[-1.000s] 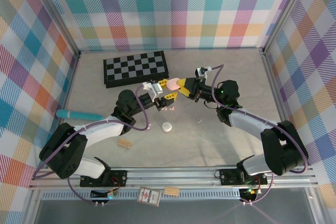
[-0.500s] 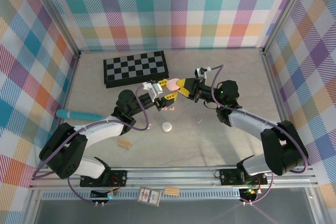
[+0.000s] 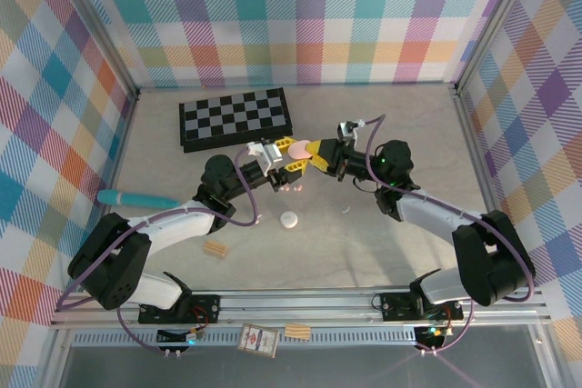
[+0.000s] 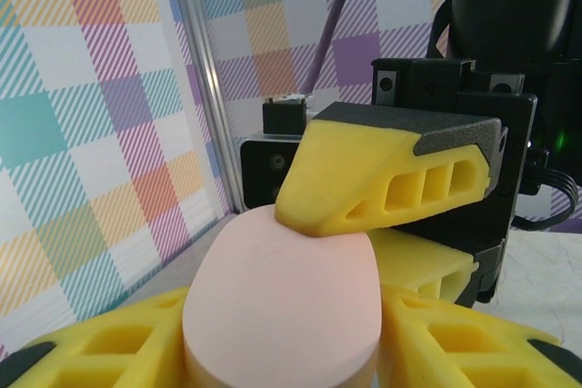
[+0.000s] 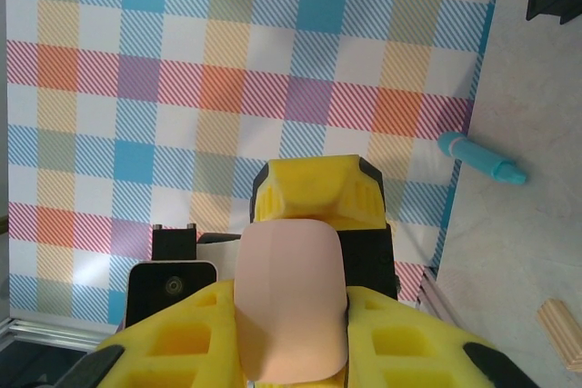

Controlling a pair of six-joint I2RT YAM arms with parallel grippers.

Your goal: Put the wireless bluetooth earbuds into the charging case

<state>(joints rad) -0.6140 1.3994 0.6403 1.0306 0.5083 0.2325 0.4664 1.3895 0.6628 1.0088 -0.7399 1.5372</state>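
Observation:
A pale pink charging case (image 3: 298, 147) hangs above the table's middle, held from both sides. My left gripper (image 3: 289, 155) is shut on its sides; in the left wrist view the case (image 4: 282, 306) sits between my yellow fingers. My right gripper (image 3: 314, 151) is shut on the case's other end, one finger (image 4: 382, 179) pressing on its top. In the right wrist view the case (image 5: 291, 306) fills the gap between the fingers. The case looks closed. Small pale earbuds lie on the table: pinkish ones (image 3: 291, 186) under the grippers and white ones at right (image 3: 346, 210) and left (image 3: 257, 220).
A white pebble-like case (image 3: 289, 219) lies near the middle. A chessboard (image 3: 235, 118) sits at the back, a blue pen-like stick (image 3: 136, 198) at the left, and a tan wooden block (image 3: 215, 248) towards the front. Checked walls enclose the table.
The pink case now shows slightly higher between the two grippers. Both arms have stayed in place.

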